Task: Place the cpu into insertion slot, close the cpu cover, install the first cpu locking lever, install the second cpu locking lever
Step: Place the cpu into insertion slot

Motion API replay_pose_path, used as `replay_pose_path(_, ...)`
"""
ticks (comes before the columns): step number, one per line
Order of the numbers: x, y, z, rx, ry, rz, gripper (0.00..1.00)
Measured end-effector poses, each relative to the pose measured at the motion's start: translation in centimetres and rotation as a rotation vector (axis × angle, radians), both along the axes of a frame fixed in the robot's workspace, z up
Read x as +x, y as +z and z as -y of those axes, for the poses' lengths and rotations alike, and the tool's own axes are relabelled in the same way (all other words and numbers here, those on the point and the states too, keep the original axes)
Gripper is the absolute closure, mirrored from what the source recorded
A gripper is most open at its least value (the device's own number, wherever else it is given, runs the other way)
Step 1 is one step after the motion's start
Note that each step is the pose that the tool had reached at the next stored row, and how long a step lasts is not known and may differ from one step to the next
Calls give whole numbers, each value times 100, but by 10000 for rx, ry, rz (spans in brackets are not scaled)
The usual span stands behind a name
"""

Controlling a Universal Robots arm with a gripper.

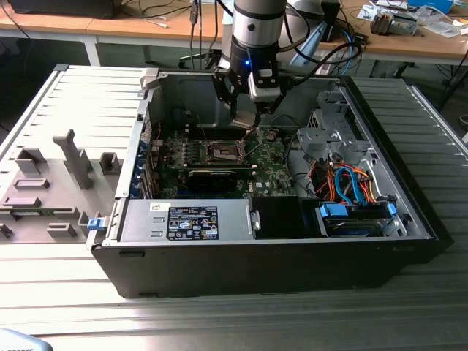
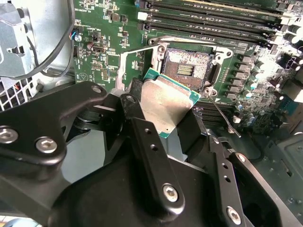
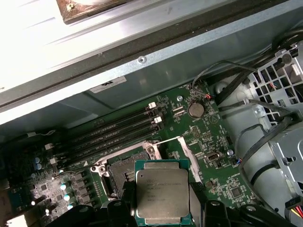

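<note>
The pincer [image 2: 165,116] is clamped on the cpu [image 3: 162,193], its black fingers [image 2: 137,123] pressing two opposite edges; the first wrist view gives the chip's grey metal face and green rim square on, while the second wrist view gives it at an angle, one corner reaching toward the insertion slot [image 2: 187,68]; that slot lies just below and ahead of the fingertips, its dark centre bare, the chip not yet in it; the cpu cover [image 3: 187,153] stands swung open beside the slot; past it run the long black memory slots [image 3: 113,135] on the green board [image 1: 276,157]; the exterior view adds the arm's pose, its wrist coming straight down into the open computer case [image 1: 256,270], with a drive cage [image 1: 329,131] and orange and blue cables [image 1: 351,186] well off to one side of the pincer.
</note>
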State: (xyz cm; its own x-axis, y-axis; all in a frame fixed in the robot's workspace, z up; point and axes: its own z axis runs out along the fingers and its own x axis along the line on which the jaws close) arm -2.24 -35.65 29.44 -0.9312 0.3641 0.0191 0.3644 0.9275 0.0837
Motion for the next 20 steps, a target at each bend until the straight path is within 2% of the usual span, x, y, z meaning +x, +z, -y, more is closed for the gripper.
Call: replay_pose_path(20, 0, 0, 5, 0, -277, -1, 46)
